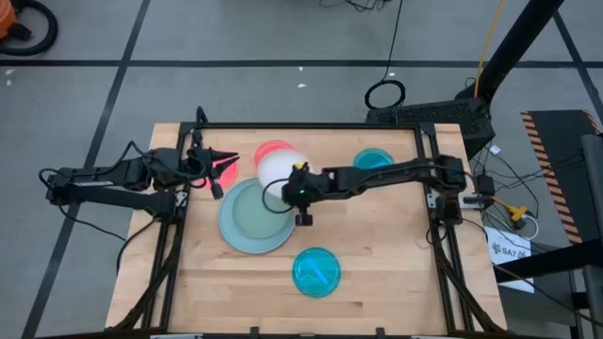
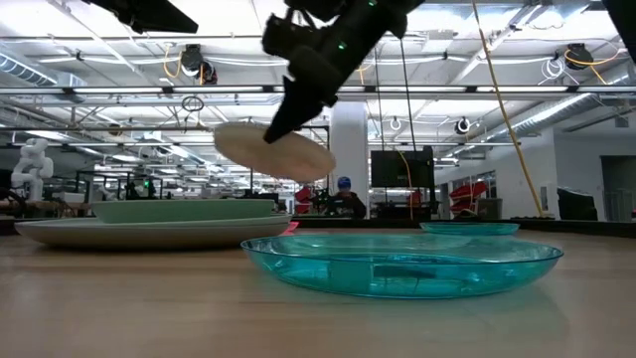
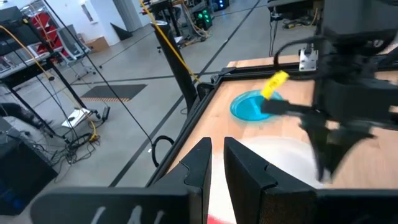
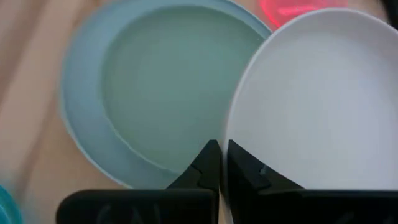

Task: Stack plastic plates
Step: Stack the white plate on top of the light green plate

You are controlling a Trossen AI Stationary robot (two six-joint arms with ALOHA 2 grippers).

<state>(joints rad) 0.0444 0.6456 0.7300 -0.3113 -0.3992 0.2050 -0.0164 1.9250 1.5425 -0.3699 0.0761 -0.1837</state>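
Note:
My right gripper (image 1: pixel 285 185) is shut on a small white plate (image 1: pixel 280 168), raised above the table's middle. The plate shows tilted in the low view (image 2: pixel 274 150). Below it a pale green large plate (image 1: pixel 252 213) rests inside a pale blue one (image 1: pixel 229 233). A pink-red plate (image 1: pixel 272 148) lies flat beyond them, half hidden by the white plate. My left gripper (image 1: pixel 224 164) hovers at the far left, nearly shut and empty above a second pink-red plate (image 1: pixel 225 171). Two teal plates lie flat, one far right (image 1: pixel 373 158) and one near (image 1: pixel 316 271). No grey plate is distinguishable. My left gripper holds nothing between its fingers; only a red sliver shows in the narrow gap. The pink-red plate below it lies flat on the table. My right gripper pinches the white plate's rim (image 4: pixel 231 149) between its two fingers, slanting down from the table's right. The plate is lifted clear and tilted, reaching out beyond the fingertips.
A black frame (image 1: pixel 311 126) runs along the table's far, left and right edges. Bare wood (image 1: pixel 396 235) lies on the near right, and the near teal plate (image 2: pixel 397 264) fills the low view's foreground. A person sits in the room far behind the table (image 2: pixel 344 199).

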